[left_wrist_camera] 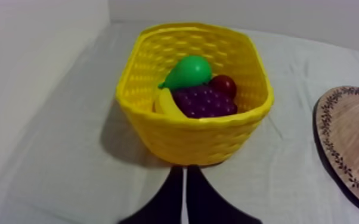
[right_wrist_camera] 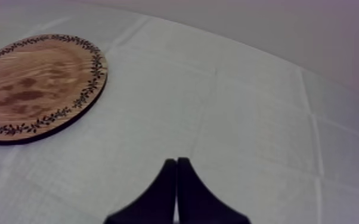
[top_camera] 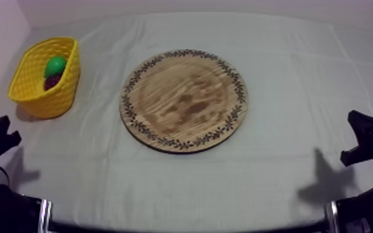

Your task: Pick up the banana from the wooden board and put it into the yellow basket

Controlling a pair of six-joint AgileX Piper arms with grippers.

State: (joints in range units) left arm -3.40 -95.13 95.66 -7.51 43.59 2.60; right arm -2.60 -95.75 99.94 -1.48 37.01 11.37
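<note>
Fingers (left_wrist_camera: 169, 199) pinched closed on both, holding nothing: left hand (left_wrist_camera: 185, 171) low before woven yellow basket (left_wrist_camera: 158, 53), right hand (right_wrist_camera: 176, 162) low beside round wood-grain board (right_wrist_camera: 33, 83). Curved banana (left_wrist_camera: 166, 105) lies in basket beside bumpy grapes (left_wrist_camera: 206, 101) and smooth green pear (left_wrist_camera: 188, 71).

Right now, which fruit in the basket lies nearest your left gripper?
The banana, pressed against the basket's near wall; grapes, pear and small red fruit sit behind it.
</note>
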